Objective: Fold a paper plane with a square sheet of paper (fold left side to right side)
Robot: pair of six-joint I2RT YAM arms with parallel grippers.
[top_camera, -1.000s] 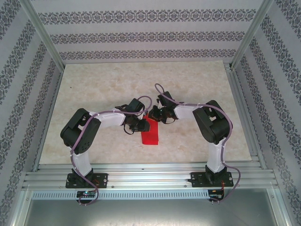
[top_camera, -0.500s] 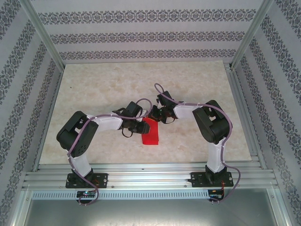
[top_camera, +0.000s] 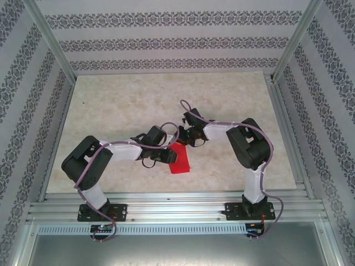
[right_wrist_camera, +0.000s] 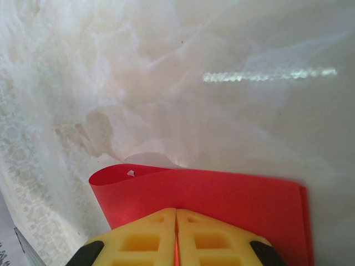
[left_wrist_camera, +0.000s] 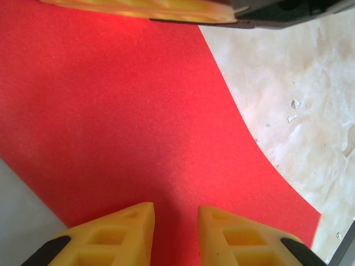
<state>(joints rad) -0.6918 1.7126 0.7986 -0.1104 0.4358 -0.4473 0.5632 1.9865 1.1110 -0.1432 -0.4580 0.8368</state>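
A pale, marble-look table (top_camera: 111, 105) is ringed by walls (top_camera: 166, 41) covered in striped, flowery paper. Metal rails (top_camera: 177, 209) are laid along its near edge. Tiny white bits (left_wrist_camera: 295, 103), maybe crumbs, are seen on it.

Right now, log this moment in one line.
left pincer: open, over thin red paper sheet | right pincer: shut on sheet | sheet: curled, on table

Top view: far end of the square sheet of paper (top_camera: 181, 162) hidden under left gripper (top_camera: 168, 156) and right gripper (top_camera: 186, 141), creases too small to tell, fingertips not resolvable. Left wrist view: sheet cut off at top, left and bottom edges; own fingers (left_wrist_camera: 127, 235) cropped at bottom, another yellow finger (left_wrist_camera: 138, 11) cropped at top. Right wrist view: sheet's near part behind the fingers (right_wrist_camera: 138, 238), lower right corner cropped, table (right_wrist_camera: 249, 33) soft and glary
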